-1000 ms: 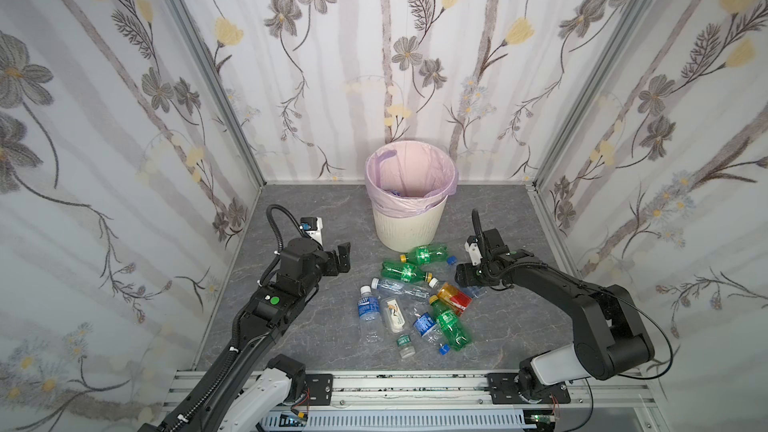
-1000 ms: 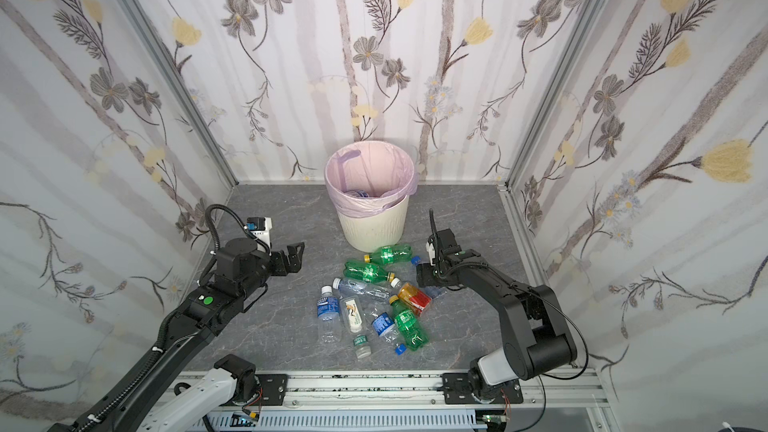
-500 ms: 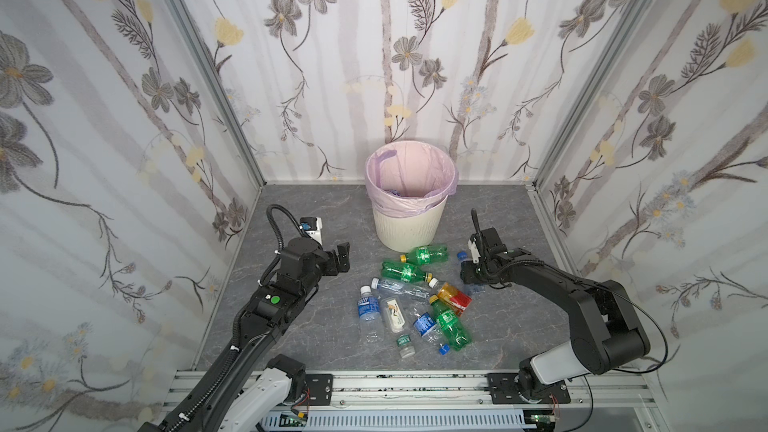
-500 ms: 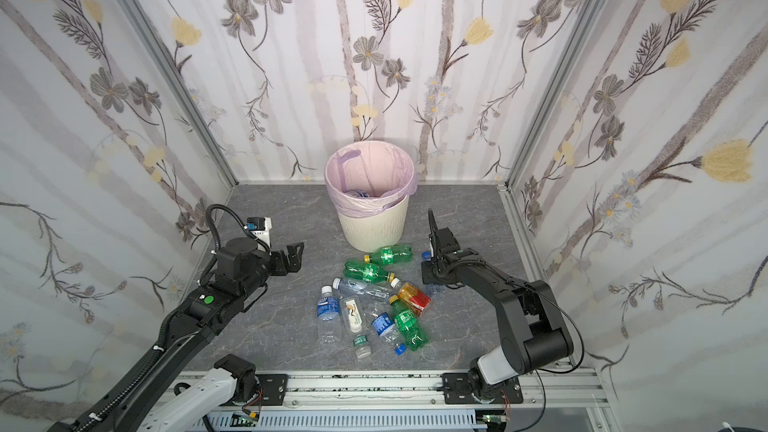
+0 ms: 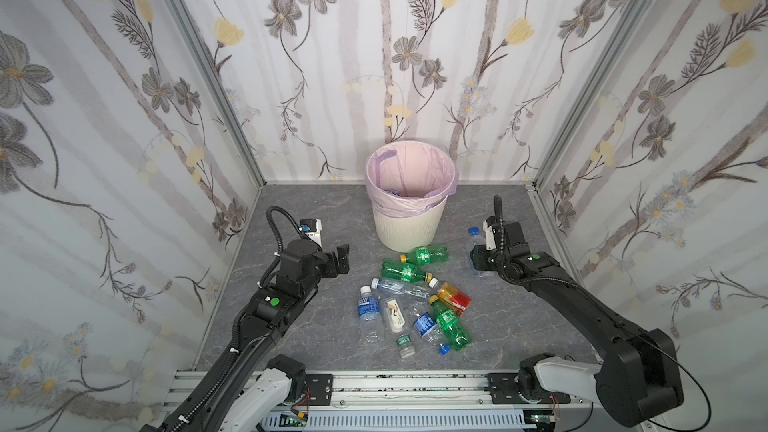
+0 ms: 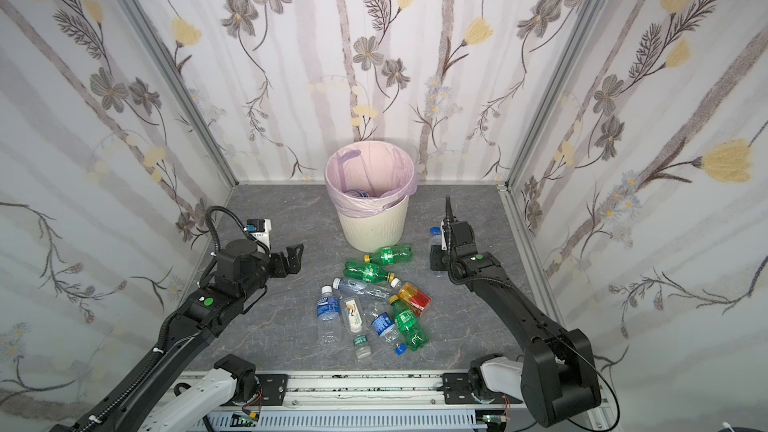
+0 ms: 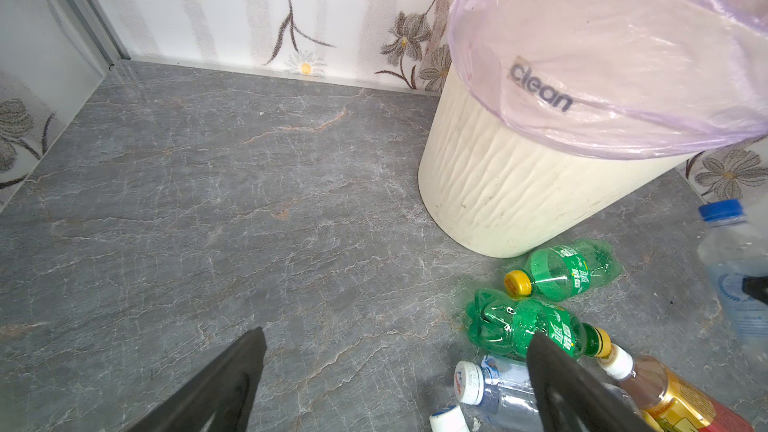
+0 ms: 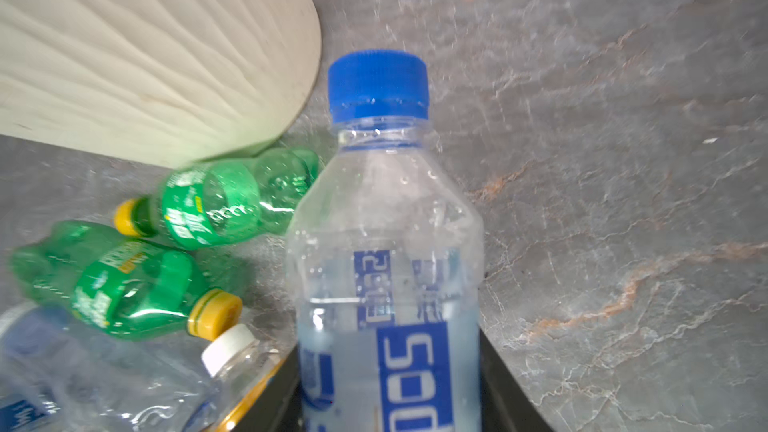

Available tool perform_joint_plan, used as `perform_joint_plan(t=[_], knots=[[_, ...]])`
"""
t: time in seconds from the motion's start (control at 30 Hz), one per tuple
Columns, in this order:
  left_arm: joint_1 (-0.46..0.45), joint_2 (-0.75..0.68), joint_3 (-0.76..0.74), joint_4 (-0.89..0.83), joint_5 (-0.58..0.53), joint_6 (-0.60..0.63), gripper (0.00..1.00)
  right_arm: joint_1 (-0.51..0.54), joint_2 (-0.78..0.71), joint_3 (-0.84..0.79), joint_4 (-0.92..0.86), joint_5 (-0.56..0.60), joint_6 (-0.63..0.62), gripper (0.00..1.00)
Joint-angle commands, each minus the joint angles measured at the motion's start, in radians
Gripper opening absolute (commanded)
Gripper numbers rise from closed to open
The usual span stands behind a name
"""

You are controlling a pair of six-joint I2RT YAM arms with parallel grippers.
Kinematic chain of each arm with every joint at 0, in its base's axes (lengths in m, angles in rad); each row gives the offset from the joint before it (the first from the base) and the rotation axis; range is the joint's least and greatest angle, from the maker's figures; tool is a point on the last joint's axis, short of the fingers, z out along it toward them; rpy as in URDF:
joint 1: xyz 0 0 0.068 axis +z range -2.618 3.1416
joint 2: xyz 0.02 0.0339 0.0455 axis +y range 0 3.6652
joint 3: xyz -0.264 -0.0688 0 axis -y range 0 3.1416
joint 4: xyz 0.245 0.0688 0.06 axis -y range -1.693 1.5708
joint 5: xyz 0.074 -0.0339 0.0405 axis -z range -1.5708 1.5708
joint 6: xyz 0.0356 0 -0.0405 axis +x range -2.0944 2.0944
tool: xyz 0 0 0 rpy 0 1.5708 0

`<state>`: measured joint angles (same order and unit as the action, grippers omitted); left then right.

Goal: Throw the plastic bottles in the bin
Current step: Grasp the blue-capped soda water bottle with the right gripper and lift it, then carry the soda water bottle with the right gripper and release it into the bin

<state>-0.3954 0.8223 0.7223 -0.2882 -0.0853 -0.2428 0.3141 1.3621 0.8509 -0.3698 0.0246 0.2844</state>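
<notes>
The right gripper [image 5: 477, 258] is clamped across the labelled body of a clear blue-capped bottle [image 8: 386, 209]. In the right wrist view a dark jaw presses on either side of the label and the neck and cap stick out ahead. In both top views the bottle's long axis runs roughly from six to twelve o'clock, with the cap at the twelve o'clock end, away from the arm's base. I cannot tell whether its base has left the tabletop [image 5: 519, 317].

The coming move turns on where the bin [image 5: 405, 228] stands. It is near the right gripper, at about ten to eleven o'clock from it, with its bag-lined mouth well above the gripper's level. The carry probably has to rise first and then swing across toward ten o'clock, so that the bottle clears the rim cap-first. The right arm is the one loaded and the one close to the rim on that side.

The left gripper [image 5: 337, 260] hovers with its jaws wide apart and nothing between them, at about eight o'clock from the bin. The loose bottles [image 5: 415, 301] lie in a heap between the two arms. Two green bottles [image 5: 424, 254] are closest to the bin's foot, low enough, I judge, to stay out of the lift's way.
</notes>
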Motion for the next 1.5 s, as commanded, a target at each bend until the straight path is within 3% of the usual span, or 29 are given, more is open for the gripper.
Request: perform_joint_plan(t=[0.0,0.27,0.6,0.77,0.9,0.93,0.97,1.0,1.07,1.13,1.3,1.47], knots=[[0.000,0.004,0.007,0.015,0.003,-0.006,1.00,0.000,-0.087,0.022,0.111,-0.064,-0.009,0.42],[0.001,-0.001,0.002,0.014,0.036,-0.005,1.00,-0.003,-0.300,0.030,0.281,-0.246,-0.028,0.43],[0.001,-0.012,0.001,0.013,0.053,-0.006,1.00,0.001,-0.426,-0.032,0.532,-0.408,-0.004,0.45],[0.001,-0.013,0.008,0.007,0.090,-0.013,1.00,0.013,-0.371,0.014,0.631,-0.426,0.024,0.45],[0.001,-0.007,0.002,0.008,0.159,-0.012,1.00,0.052,-0.185,0.150,0.751,-0.391,0.043,0.43],[0.001,-0.001,0.003,0.009,0.185,-0.010,1.00,0.070,-0.106,0.228,0.742,-0.346,0.049,0.46],[0.001,0.002,0.003,0.008,0.193,-0.016,1.00,0.081,-0.024,0.318,0.699,-0.306,0.053,0.56],[0.001,0.007,0.005,0.007,0.196,-0.025,1.00,0.090,0.079,0.449,0.616,-0.286,0.057,0.74],[0.001,0.009,0.009,-0.001,0.202,-0.043,1.00,0.104,0.241,0.656,0.478,-0.342,0.049,0.92],[0.001,-0.004,0.011,-0.020,0.203,-0.062,1.00,0.134,0.310,0.712,0.454,-0.332,0.038,0.99],[0.001,-0.068,-0.016,-0.049,0.178,-0.108,1.00,0.158,0.249,0.584,0.519,-0.278,0.019,1.00],[0.001,-0.026,0.007,-0.109,0.219,-0.168,1.00,0.158,0.140,0.468,0.499,-0.248,-0.025,1.00]])
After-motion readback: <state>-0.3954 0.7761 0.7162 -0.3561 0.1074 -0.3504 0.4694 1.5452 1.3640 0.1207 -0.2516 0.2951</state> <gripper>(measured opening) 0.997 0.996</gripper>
